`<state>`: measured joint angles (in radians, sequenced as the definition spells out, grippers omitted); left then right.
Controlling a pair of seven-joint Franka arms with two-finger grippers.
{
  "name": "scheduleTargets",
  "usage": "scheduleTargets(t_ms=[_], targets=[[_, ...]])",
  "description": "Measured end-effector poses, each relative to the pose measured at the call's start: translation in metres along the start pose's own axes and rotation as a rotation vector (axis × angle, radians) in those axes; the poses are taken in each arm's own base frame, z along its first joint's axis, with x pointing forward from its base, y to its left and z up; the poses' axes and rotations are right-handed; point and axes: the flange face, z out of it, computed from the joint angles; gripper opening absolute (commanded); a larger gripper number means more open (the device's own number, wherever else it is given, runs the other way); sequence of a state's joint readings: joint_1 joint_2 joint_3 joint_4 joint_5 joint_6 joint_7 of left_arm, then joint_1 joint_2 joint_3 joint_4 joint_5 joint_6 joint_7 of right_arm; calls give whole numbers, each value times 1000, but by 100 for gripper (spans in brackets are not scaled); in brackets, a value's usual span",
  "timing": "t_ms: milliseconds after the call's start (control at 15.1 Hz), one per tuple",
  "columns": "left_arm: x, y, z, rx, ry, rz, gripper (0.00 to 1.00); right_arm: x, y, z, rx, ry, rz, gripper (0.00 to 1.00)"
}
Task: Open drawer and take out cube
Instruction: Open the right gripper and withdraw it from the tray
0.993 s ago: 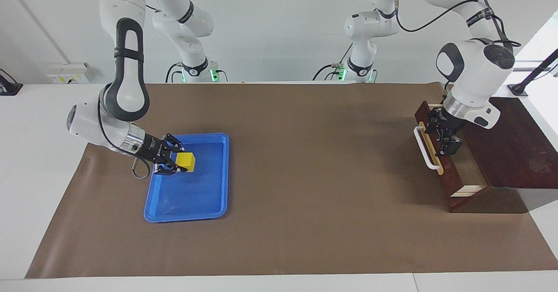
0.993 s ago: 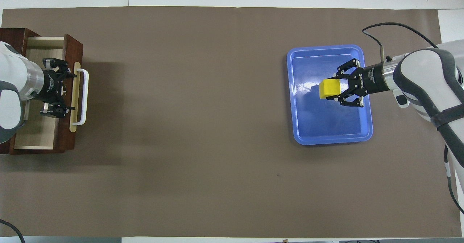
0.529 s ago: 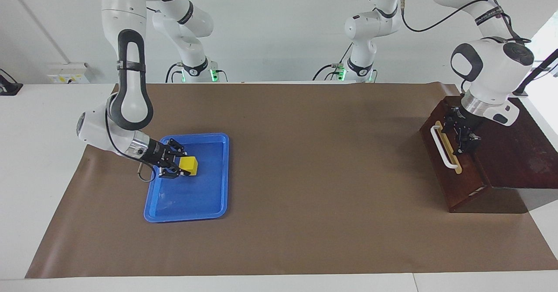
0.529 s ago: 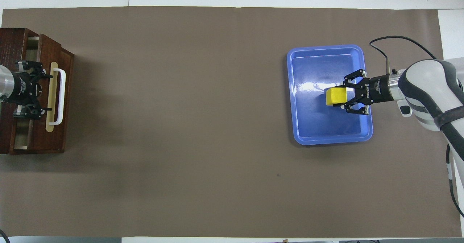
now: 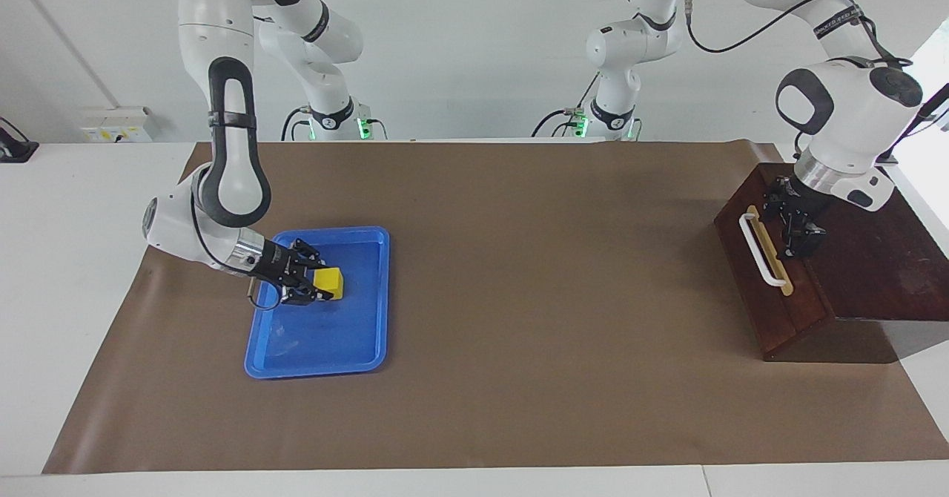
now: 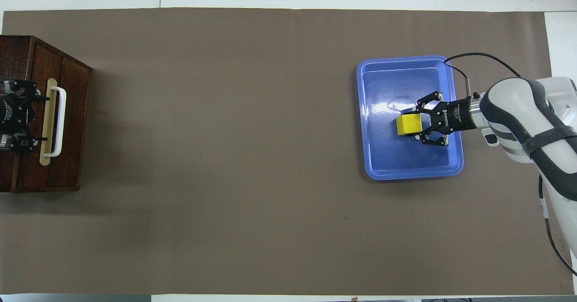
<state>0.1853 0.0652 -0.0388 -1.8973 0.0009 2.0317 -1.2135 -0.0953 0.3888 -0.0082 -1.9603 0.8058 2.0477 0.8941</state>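
Observation:
The dark wooden drawer (image 5: 771, 300) is shut flush in the sloped box, its white bar handle (image 5: 761, 251) facing the table's middle; it also shows in the overhead view (image 6: 67, 121). My left gripper (image 5: 795, 224) is open and empty over the box top, just beside the handle, and shows in the overhead view (image 6: 28, 115) too. My right gripper (image 5: 320, 287) is opening to let go of the yellow cube (image 5: 330, 282) low inside the blue tray (image 5: 371, 349). The overhead view shows the cube (image 6: 408, 124) at the right gripper's (image 6: 418, 124) fingertips.
The blue tray (image 6: 367, 157) lies toward the right arm's end of the brown mat (image 5: 519, 334). The wooden box (image 5: 875, 274) stands at the left arm's end. A black cable loops from the right wrist over the tray's edge.
The drawer went from pulled out to fully shut as my left gripper moved back over the box. My right gripper lowered the cube toward the tray floor.

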Motion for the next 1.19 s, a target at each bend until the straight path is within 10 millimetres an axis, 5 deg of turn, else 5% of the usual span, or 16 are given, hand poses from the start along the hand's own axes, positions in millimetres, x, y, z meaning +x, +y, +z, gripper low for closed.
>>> scheduleTargets(t_ms=[331, 529, 860, 1191], targets=[[-64, -3, -86, 60, -32, 379, 100, -33, -17, -33, -27, 7, -69, 100], [-80, -13, -119, 103, -65, 614, 100, -97, -22, -83, -91, 167, -241, 100], [-98, -15, -130, 134, -114, 942, 100, -206, 5, -162, -232, 391, -550, 100], [-118, -6, -116, 155, -150, 1120, 100, -257, 36, -193, -409, 516, -956, 100]])
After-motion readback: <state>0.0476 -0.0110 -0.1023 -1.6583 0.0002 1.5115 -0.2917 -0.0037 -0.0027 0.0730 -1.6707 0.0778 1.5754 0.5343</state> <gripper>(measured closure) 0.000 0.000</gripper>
